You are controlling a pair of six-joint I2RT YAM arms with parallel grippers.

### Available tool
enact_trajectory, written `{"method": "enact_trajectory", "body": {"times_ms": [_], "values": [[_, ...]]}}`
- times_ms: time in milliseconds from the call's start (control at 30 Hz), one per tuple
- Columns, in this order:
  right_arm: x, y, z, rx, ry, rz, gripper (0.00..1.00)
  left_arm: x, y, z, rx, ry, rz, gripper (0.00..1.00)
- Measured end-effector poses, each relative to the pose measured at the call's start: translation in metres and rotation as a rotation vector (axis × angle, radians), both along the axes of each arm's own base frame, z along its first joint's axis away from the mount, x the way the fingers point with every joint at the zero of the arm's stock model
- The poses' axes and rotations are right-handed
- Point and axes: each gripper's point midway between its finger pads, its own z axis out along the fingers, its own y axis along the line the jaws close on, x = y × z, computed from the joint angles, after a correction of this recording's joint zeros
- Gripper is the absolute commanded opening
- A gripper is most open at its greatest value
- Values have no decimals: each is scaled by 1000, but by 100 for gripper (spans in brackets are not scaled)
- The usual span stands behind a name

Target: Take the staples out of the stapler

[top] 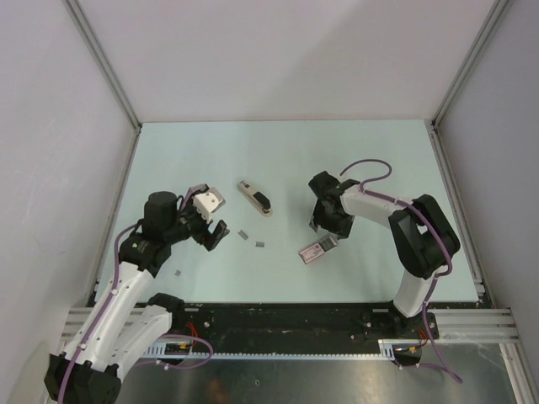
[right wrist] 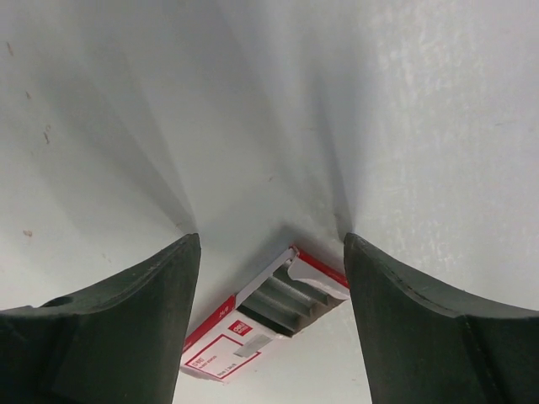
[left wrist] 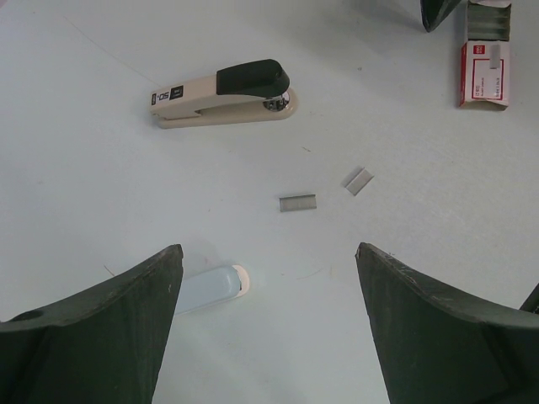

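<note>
The stapler (top: 253, 199) lies shut on its base in the middle of the table, cream body with a black front top; the left wrist view shows it ahead at upper left (left wrist: 221, 93). Two short grey strips of staples (left wrist: 297, 203) (left wrist: 358, 180) lie loose between it and my left gripper (left wrist: 268, 278), which hangs open over bare table. In the top view these staples (top: 242, 235) (top: 259, 244) sit just right of the left gripper (top: 212, 220). A third small grey bit (top: 178, 273) lies near the left arm. My right gripper (right wrist: 271, 252) stands open and holds nothing.
A red-and-white staple box (right wrist: 253, 328) with its flap open and rows of staples inside lies just beside the right gripper's tips; it also shows in the top view (top: 316, 250). A pale oblong shape (left wrist: 210, 288) sits by my left finger.
</note>
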Motion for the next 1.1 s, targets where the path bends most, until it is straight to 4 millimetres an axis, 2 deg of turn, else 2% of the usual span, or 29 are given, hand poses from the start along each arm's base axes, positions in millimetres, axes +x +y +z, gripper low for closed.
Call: {"method": "enact_trajectory", "body": {"times_ms": [333, 733, 1100], "values": [[-24, 19, -1, -30, 28, 42, 72, 0, 0, 2, -1, -7, 0, 89], [-49, 27, -1, -62, 65, 30, 72, -3, 1, 6, -1, -30, -3, 89], [-63, 35, 0, -62, 78, 8, 72, -5, 2, 5, 7, -24, -7, 89]]}}
